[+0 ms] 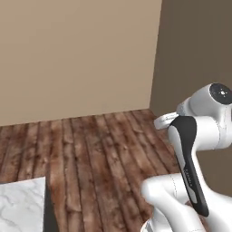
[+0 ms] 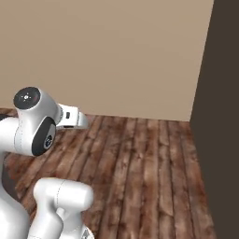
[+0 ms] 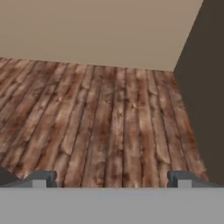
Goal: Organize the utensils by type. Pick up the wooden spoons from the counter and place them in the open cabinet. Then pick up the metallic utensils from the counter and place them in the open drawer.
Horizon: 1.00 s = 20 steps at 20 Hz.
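My gripper (image 3: 111,179) is open, its two dark fingertips (image 3: 41,178) far apart at the bottom of the hand view. Nothing is between them. It points out over a brown wooden plank floor (image 3: 105,118). A corner of the white marble counter (image 1: 20,206) sits at the lower left of the left base view, bare where it shows. The arm is folded up high, with its white hand (image 1: 165,120) level with the elbow. The wooden spoons, the metallic utensils, the cabinet and the drawer are out of view.
A plain beige wall (image 2: 107,51) closes the far side of the floor. A tall dark brown panel (image 2: 221,116) stands on the right, also seen as the dark brown panel (image 3: 203,87) in the hand view. Open floor (image 1: 99,154) lies ahead.
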Available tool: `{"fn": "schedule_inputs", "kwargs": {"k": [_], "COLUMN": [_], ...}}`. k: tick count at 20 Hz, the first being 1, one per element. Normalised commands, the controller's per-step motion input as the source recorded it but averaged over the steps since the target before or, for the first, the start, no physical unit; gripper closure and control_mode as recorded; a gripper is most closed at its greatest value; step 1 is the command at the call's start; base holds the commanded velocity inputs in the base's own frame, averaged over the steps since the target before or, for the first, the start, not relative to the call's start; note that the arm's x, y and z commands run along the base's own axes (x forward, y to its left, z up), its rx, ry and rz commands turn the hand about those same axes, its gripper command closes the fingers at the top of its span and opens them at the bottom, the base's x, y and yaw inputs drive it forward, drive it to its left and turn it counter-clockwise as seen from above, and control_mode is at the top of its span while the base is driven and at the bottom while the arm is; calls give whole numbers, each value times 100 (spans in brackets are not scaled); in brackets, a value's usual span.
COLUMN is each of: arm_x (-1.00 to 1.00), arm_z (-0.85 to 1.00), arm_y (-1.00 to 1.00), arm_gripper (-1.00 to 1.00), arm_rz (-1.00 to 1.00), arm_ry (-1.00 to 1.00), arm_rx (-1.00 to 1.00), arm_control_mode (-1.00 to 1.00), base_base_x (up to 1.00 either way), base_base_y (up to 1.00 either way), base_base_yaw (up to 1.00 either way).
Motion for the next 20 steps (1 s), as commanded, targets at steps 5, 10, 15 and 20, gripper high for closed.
{"fn": "schedule_inputs", "kwargs": {"k": [5,10,15,20], "arm_x": [0,0,0,0], "arm_z": [0,0,0,0], "arm_y": [0,0,0,0], "arm_gripper": [-100,-100,-100,-100], "arm_rz": [0,0,0,0], "arm_ry": [0,0,0,0], "arm_rx": [0,0,0,0], "arm_control_mode": [100,100,100,100], "base_base_x": [100,100,100,100], "base_base_y": [1,1,1,0], "base_base_yaw": [32,33,35,40]}}
